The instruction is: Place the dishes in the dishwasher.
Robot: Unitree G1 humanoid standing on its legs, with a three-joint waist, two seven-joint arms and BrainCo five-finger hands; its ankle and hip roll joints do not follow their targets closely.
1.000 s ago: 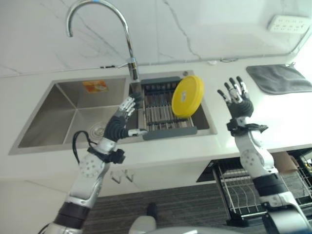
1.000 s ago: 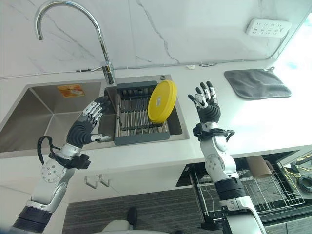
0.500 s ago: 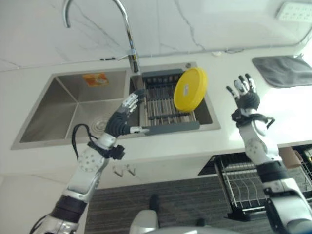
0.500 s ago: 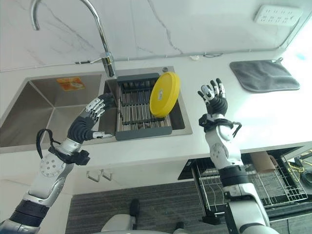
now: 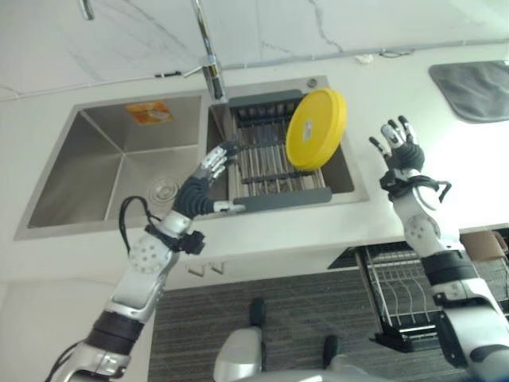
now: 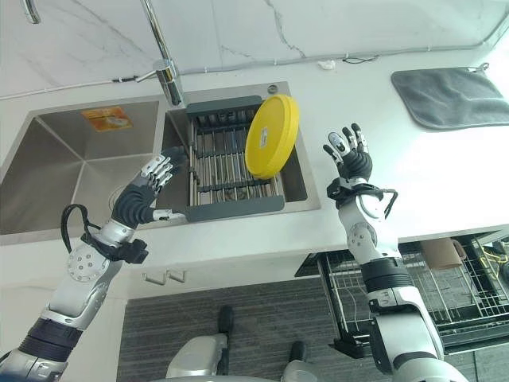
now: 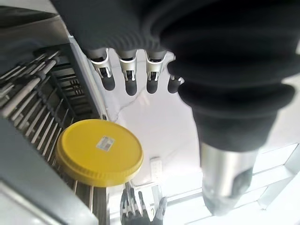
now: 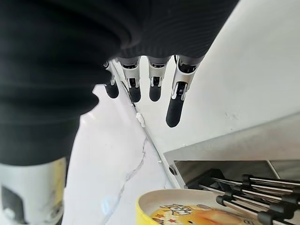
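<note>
1. at the far left you have the sink basin (image 5: 119, 163), bare steel with a drain at the bottom; no dishes lie in it that you can see.
2. your left hand (image 5: 205, 183) hovers over the sink's divider, just beside the left end of the drying rack (image 5: 274, 163). its fingers are straight and spread, thumb out, holding nothing; the left wrist view shows the same relaxed row of fingers (image 7: 129, 77).
3. in the rack stands the yellow plate (image 5: 316, 130), on edge and leaning toward the right end. neither hand touches it. it is the one dish you can make out in the rack, and it is not yet picked up.
4. your right hand (image 6: 348, 155) is raised over the white counter (image 6: 445, 175), near the plate's right side but apart from it. its fingers are wide and empty, as the right wrist view confirms.
5. a grey mat (image 6: 449, 95) lies on the counter at the far right, well apart from the work.
6. below the counter at the right, the dishwasher basket (image 5: 409, 290) is pulled out; it looks ready to take a dish, and you can see no yellow plate in it.
7. judged from this, the task is at its start: grasping, carrying and racking the plate are all left.
</note>
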